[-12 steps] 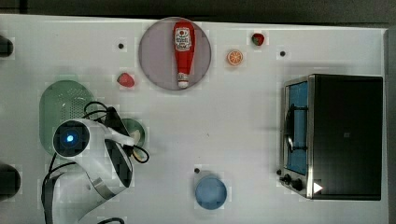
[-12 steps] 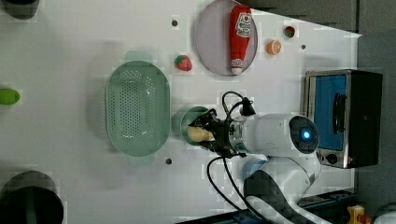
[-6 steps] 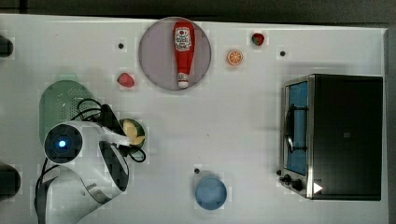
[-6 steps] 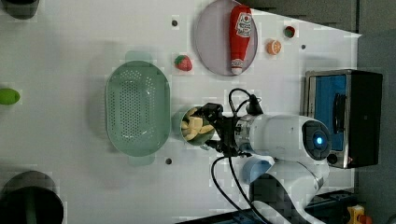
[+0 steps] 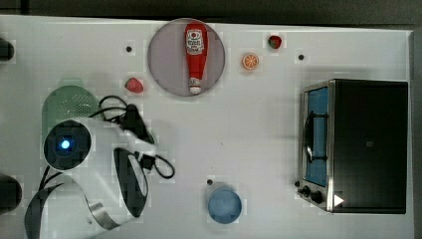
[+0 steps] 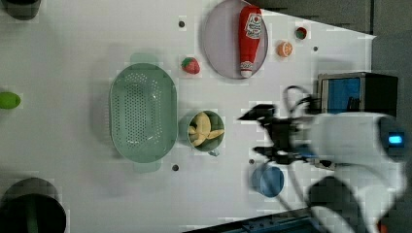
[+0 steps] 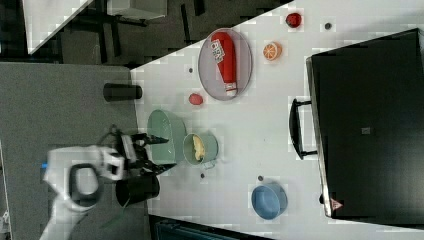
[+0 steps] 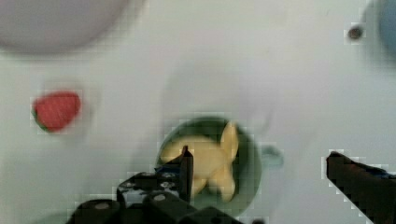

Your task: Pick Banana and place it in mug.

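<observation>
the banana (image 6: pixel 204 128) lies inside the mug (image 6: pixel 184 130), pale yellow against the teal wall, one end propped up toward the rim. the right view shows the same thing — the fruit sits in the cup, and the mug stands just beside the pale green colander (image 6: pixel 142 112) on the white table (image 6: pixel 73 58).

the gripper (image 6: pixel 265 132) is spread wide and holds nothing. in the left view it hangs well apart from the mug, off to the left view's right, with bare table between them. in the wrist view the two dark fingers (image 8: pixel 184 170) stand far apart with the mug and banana seen between them, and no contact with either.

judging by how things lie, the placing looks done: the fruit is in the mug and nothing grips it. what is left, if anything, seems small — perhaps the arm drawing clear of the mug. the banana's raised end leans on the rim, so a knock to the mug might tip it out.

the ketchup bottle (image 6: pixel 250 36) on its plate, the strawberry (image 6: pixel 191 65) and the blue cup (image 6: pixel 268 180) lie apart from all this.
</observation>
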`<state>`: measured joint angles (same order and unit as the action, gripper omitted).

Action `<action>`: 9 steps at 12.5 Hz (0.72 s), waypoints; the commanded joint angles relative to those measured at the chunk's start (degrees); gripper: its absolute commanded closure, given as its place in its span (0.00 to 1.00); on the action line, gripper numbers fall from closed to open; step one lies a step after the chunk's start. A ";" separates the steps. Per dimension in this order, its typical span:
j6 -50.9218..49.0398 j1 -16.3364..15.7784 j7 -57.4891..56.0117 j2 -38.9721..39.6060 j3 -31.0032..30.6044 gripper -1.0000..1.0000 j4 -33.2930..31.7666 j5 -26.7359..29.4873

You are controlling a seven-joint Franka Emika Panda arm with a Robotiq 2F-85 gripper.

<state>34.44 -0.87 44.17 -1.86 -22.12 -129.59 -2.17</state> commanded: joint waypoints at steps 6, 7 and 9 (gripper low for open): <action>-15.83 2.29 -33.51 -9.63 20.40 0.00 15.37 -0.45; -18.20 2.29 -36.06 -9.61 22.09 0.00 17.00 -0.44; -23.70 2.29 -40.59 -9.64 24.02 0.00 19.45 -0.44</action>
